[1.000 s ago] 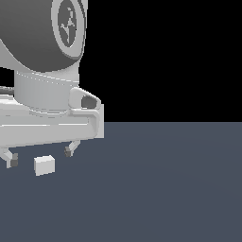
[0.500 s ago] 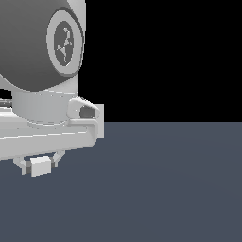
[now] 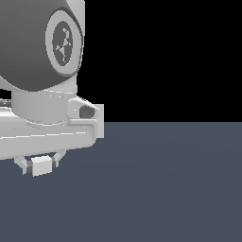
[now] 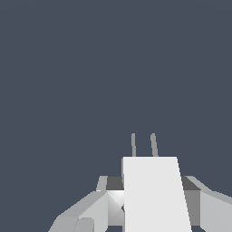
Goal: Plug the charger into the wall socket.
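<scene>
The charger (image 3: 41, 166) is a small white block low on the exterior view's left, on or just above the dark floor. My gripper (image 3: 40, 166) is shut on it, with a finger (image 3: 21, 165) pressed against each side. In the wrist view the charger (image 4: 154, 195) fills the space between the two fingers (image 4: 103, 199), and its two thin grey prongs (image 4: 143, 145) point away from the hand. The wall socket is partly hidden behind the right end of the hand in the exterior view.
The arm's large grey and white body (image 3: 42, 71) fills the upper part of the exterior view's left. A flat dark grey floor (image 3: 165, 189) stretches to the exterior view's right, under a black background.
The fingers stood wide apart around the charger a second ago and have since closed onto its sides. The arm's body has shifted slightly down in the exterior view.
</scene>
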Available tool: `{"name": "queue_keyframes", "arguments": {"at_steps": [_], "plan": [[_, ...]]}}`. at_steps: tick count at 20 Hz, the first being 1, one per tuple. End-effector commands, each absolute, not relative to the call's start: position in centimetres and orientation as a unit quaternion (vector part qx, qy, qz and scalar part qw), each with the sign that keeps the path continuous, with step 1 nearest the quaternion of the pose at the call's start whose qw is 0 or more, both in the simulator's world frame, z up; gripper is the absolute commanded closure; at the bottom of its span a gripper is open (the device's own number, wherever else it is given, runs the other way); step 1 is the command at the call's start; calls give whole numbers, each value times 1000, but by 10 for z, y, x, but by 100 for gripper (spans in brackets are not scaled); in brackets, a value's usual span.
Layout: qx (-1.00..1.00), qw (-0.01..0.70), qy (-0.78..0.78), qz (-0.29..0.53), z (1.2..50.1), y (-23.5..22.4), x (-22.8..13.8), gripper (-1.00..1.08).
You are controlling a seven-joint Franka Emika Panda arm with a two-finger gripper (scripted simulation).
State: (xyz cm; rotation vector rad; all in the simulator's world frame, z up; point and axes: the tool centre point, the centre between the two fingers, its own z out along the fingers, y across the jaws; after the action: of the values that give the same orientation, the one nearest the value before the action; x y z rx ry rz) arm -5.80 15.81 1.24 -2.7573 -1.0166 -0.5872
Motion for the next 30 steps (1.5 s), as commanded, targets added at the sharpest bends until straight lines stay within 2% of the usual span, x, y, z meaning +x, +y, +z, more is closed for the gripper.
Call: {"name": "queue_keyframes", "arguments": {"at_steps": [1,20,30], "plan": [[-919,71,-334,-196,14,157,-57,108],[-967,34,-145,-209,85,102,-25,108],[-973,22,-101,-208,100,86,-22,108]]}}
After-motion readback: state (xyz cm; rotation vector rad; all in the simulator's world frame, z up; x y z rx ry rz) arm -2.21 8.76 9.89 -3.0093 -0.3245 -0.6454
